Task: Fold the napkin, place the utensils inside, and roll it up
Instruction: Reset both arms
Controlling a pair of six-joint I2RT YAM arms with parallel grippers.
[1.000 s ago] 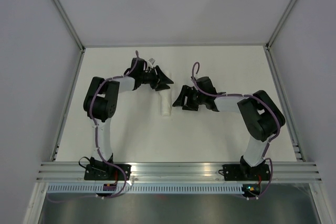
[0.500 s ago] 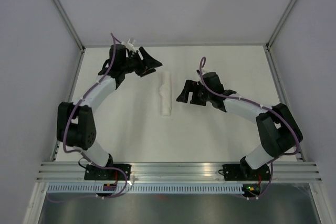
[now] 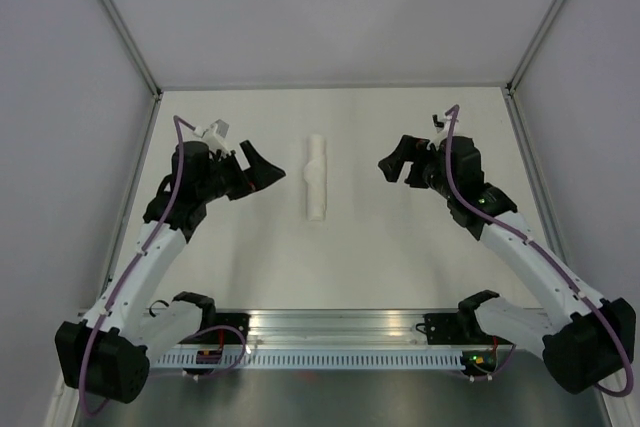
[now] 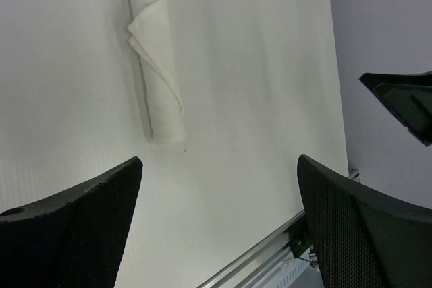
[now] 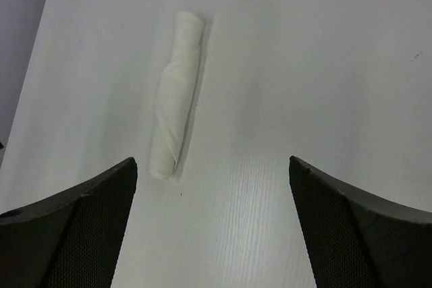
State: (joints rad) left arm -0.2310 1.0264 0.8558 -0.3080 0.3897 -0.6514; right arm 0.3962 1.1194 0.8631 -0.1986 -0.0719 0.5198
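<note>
The napkin (image 3: 316, 177) lies as a short white roll in the middle of the table, lengthwise front to back, with nothing touching it. It also shows in the left wrist view, napkin (image 4: 158, 79), with a loose corner flap on its side, and in the right wrist view, napkin (image 5: 177, 106). The utensils are hidden. My left gripper (image 3: 265, 169) (image 4: 219, 160) hovers open to the left of the roll, empty. To the right of the roll, my right gripper (image 3: 393, 162) (image 5: 212, 160) is open and empty too.
An aluminium rail (image 3: 340, 322) runs along the table's near edge and shows in the left wrist view as the rail (image 4: 270, 254). Grey walls close the table at the back and both sides. The right gripper's finger (image 4: 405, 102) shows at the right of the left wrist view.
Both arms have drawn away from the roll, the left one leftward and toward the near edge, the right one rightward. The left gripper has opened wide. The roll has stayed put.
</note>
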